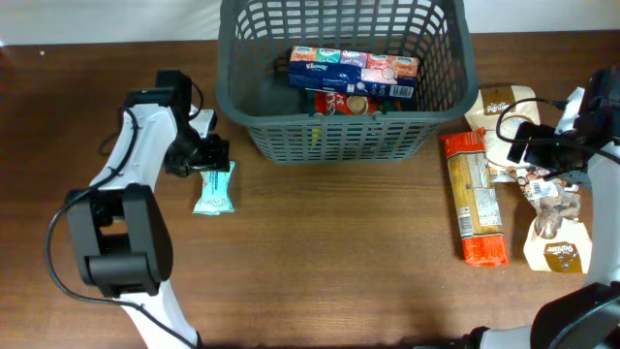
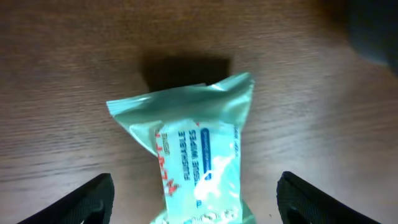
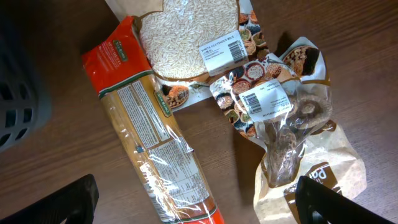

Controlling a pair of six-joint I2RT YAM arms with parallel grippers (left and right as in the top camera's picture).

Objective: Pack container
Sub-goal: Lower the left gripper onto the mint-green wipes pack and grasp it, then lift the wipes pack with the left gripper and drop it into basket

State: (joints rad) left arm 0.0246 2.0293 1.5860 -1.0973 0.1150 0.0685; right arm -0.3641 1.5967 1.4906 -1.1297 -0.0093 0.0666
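The dark grey slotted container (image 1: 344, 136) stands at the back middle of the table, holding a tissue pack (image 1: 353, 70) and a red packet (image 1: 341, 102). A pale green wipes packet (image 1: 214, 189) lies on the table left of it; it also shows in the left wrist view (image 2: 196, 155). My left gripper (image 1: 211, 155) is open just above it, its fingers (image 2: 196, 202) on either side of the packet's near end, not closed on it. My right gripper (image 1: 523, 131) is open above the groceries at the right, its fingers (image 3: 196, 202) wide apart and empty.
At the right lie a long orange spaghetti packet (image 1: 475, 199) (image 3: 152, 137), a rice bag (image 1: 504, 107) (image 3: 186, 37), a dried mushroom bag (image 3: 289, 134) and a brown paper pouch (image 1: 560, 247) (image 3: 323, 174). The container's corner (image 3: 18, 106) shows in the right wrist view.
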